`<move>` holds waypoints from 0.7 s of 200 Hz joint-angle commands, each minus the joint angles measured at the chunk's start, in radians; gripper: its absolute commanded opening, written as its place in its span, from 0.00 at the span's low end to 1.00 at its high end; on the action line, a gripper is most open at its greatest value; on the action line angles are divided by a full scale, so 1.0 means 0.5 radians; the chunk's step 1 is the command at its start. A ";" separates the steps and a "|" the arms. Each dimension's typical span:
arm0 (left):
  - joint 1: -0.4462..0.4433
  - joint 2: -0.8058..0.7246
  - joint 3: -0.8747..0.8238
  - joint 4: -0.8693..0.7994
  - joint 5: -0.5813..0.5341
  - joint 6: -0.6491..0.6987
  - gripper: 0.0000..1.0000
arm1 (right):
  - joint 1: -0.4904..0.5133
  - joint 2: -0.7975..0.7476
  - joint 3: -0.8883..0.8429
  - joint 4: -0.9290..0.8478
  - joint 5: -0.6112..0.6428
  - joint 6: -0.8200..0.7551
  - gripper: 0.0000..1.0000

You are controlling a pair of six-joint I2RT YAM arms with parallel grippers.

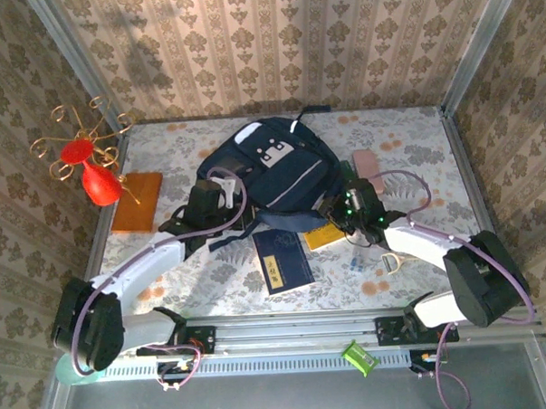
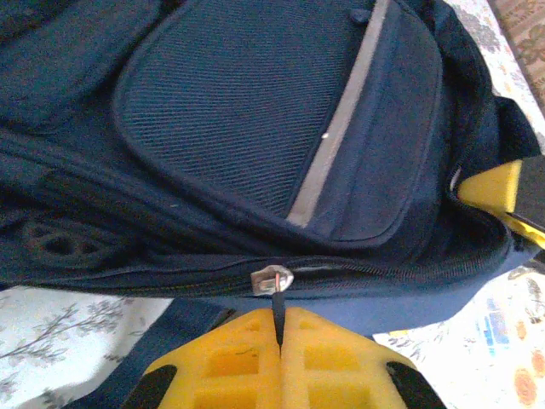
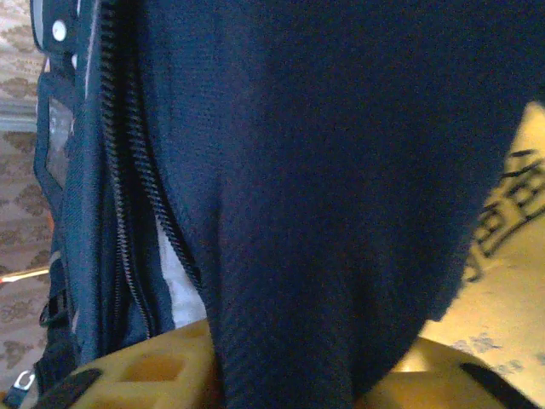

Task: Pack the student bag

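Packing appears barely begun — left pincer [image 2: 279, 317] is closed on the zip pull [image 2: 274, 281], right pincer [image 3: 289, 379] clamps student bag [image 1: 272, 173] fabric; blue book [image 1: 283, 263] lies outside on the worktop [image 1: 416, 153]

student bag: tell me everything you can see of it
The student bag is a large dark navy woven-fabric backpack with white-grey patches, a thin pale stripe and dark straps. It lies front up on the table, toward the back. One zip is partly open, showing pale lining. The left claw pinches a zip pull; the right claw grips a fabric fold.
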 commanded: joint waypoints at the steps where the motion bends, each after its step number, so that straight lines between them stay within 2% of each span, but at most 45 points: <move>1: 0.110 -0.157 -0.025 -0.092 -0.232 0.077 0.00 | -0.067 -0.194 -0.022 0.012 0.205 -0.013 0.11; 10: 0.177 -0.186 -0.062 -0.105 -0.267 0.078 0.00 | -0.084 -0.248 -0.036 -0.008 0.244 -0.023 0.05; 17: 0.280 -0.192 -0.084 -0.102 -0.267 0.082 0.00 | -0.091 -0.273 -0.038 -0.011 0.249 -0.025 0.04; 35: 0.379 -0.146 -0.091 -0.095 -0.262 0.077 0.00 | -0.095 -0.271 -0.024 0.024 0.205 -0.034 0.02; 93: 0.449 -0.056 -0.112 0.011 -0.330 0.027 0.00 | -0.084 -0.193 -0.051 0.216 0.078 0.033 0.01; 99: 0.448 -0.074 -0.120 0.032 -0.304 0.030 0.10 | -0.073 -0.187 -0.044 0.236 0.072 0.027 0.02; 111: 0.444 -0.117 -0.132 0.068 -0.268 0.032 0.37 | -0.029 -0.171 -0.019 0.259 0.068 -0.006 0.04; 117: 0.438 -0.148 -0.134 0.076 -0.262 0.035 0.46 | -0.003 -0.162 -0.004 0.263 0.073 -0.032 0.06; 126: 0.415 -0.204 -0.129 0.077 -0.277 0.039 0.55 | 0.040 -0.136 0.015 0.246 0.083 -0.065 0.08; 140: 0.352 -0.285 -0.103 0.073 -0.336 0.068 0.62 | 0.104 -0.086 0.045 0.186 0.080 -0.108 0.13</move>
